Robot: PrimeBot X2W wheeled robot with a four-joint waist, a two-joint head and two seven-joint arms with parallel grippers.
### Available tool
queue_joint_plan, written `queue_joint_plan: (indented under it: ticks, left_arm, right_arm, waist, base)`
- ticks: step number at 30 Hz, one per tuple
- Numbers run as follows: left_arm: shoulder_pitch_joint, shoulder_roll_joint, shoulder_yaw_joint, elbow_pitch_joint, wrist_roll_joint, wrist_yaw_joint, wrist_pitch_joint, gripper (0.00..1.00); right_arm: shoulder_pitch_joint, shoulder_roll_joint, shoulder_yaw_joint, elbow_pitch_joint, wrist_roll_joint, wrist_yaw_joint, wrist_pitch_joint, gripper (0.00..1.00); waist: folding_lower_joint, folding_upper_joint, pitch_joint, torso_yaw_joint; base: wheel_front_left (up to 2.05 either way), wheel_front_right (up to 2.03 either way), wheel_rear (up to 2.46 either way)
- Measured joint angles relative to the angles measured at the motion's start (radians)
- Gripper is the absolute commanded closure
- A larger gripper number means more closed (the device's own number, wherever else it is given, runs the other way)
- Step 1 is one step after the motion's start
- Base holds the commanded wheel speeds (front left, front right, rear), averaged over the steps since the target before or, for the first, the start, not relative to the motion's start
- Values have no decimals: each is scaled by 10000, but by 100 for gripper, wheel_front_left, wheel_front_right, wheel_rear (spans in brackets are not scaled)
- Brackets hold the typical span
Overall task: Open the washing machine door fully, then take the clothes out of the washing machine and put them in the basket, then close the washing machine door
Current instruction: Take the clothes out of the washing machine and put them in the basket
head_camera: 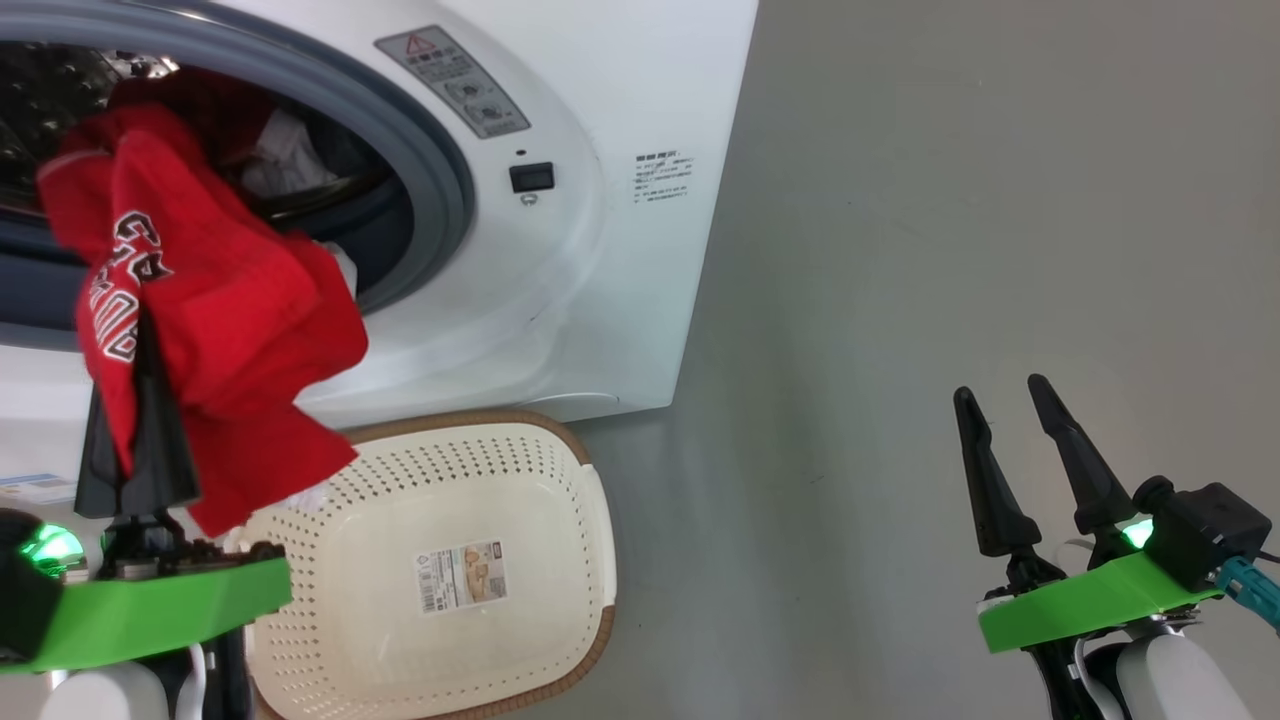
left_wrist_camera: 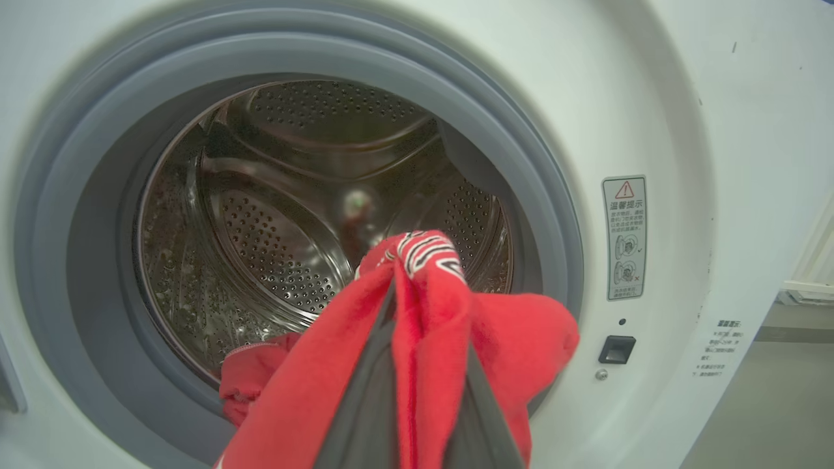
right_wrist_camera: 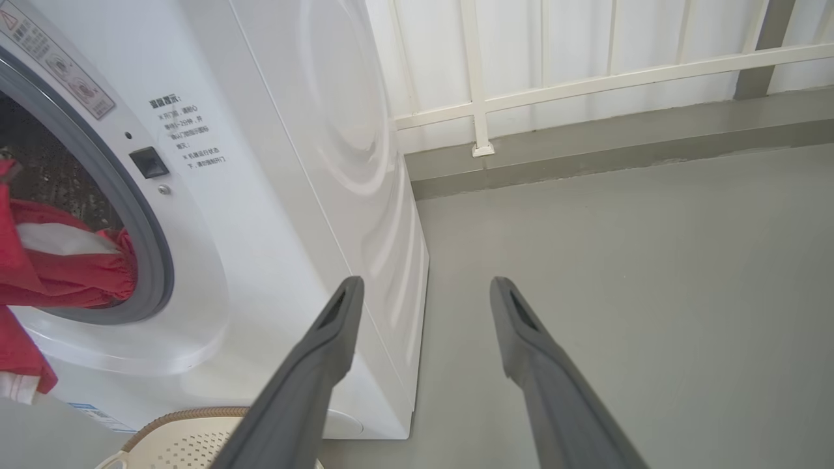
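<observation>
The left gripper [head_camera: 140,420] is clenched on a red shirt [head_camera: 230,310], which hangs over its 2 dark fingers in front of the washer [head_camera: 620,250] opening, up and to the left of the basket [head_camera: 480,415]. The step in hand looks like the carry to the basket. To do it well, I would lift the shirt enough that its trailing part clears the grey ring [left_wrist_camera: 521,182], since 1 fold seems to reach back into the drum [left_wrist_camera: 273,241] and could snag or drag other pieces out. Then swing right until the bulk hangs over the basket's middle, lower it and only then let go, as the loose hem could drape over the rim. The right gripper [head_camera: 1003,392] is spread wide and holds nothing, off to the right above the floor [head_camera: 950,200]

The shirt is soft and bright red, with white lettering outlined in black. More red and white clothes [right_wrist_camera: 65,267] lie at the drum's mouth. The basket sits on the floor just before the washer, with a paper label [head_camera: 460,577] on its bottom
</observation>
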Motion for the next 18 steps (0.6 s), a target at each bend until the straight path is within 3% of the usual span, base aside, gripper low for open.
queue_joint_plan:
  ticks: [7, 18]
  left_arm:
    - [152, 4, -67, 616, 4, -23, 0, 100]
    - [322, 25, -644, 3609, -67, -77, 2, 100]
  right_arm:
    - [20, 2, 44, -4, 0, 0, 0, 0]
    - [-84, 46, 111, -44, 2, 0, 2, 0]
  waist:
    - [0, 0, 50, -80]
    - [0, 0, 700, -141]
  base:
    - [0, 0, 0]
    - [0, 0, 0]
